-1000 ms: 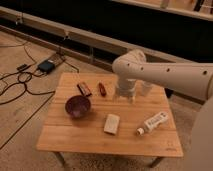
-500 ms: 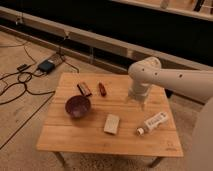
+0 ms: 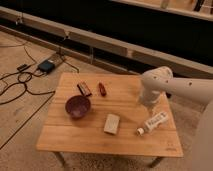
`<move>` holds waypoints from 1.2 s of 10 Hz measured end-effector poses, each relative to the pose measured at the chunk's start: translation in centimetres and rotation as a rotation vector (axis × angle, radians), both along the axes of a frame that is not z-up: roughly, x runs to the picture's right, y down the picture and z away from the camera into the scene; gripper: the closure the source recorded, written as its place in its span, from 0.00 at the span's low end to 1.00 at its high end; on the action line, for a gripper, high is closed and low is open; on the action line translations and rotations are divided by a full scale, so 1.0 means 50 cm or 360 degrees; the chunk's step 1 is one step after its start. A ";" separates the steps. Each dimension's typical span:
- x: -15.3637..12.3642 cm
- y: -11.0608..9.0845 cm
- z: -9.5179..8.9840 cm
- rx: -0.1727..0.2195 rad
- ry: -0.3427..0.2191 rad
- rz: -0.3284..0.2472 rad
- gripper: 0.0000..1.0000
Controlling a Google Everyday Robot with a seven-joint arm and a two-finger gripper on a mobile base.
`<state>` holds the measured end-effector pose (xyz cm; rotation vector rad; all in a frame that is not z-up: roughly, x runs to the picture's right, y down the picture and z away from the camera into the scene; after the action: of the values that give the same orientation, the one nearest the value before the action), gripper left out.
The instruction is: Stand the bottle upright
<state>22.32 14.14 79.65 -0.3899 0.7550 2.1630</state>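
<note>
Rightward the arm (image 3: 172, 86) has swung since a second ago, from over the middle of the bench (image 3: 90, 142) to its right side. Its gripper (image 3: 149, 108) now hangs low just above the bottle (image 3: 155, 121), on the far side of it; it is partly open. The wooden bench stands on a bare floor, with dark cables and a small box (image 3: 46, 65) lying off to the left. A purple bowl (image 3: 78, 106) sits left of centre. A flat white block (image 3: 112, 123) lies near the front, between bowl and bottle. The bottle lies on its side near the right edge, white cap toward the front left. At the back lie a dark packet (image 3: 84, 89) and a small red thing (image 3: 102, 89), side by side.
</note>
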 end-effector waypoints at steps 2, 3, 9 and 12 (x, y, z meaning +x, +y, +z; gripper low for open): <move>0.022 0.023 0.006 0.0007 0.0035 0.0063 0.35; 0.033 0.032 0.003 0.0000 0.0052 0.0080 0.35; 0.079 0.058 -0.008 -0.0090 0.0126 0.0091 0.35; 0.094 0.062 0.013 -0.0114 0.0135 0.0092 0.35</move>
<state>27.03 17.26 80.33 -0.3628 0.8800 2.2230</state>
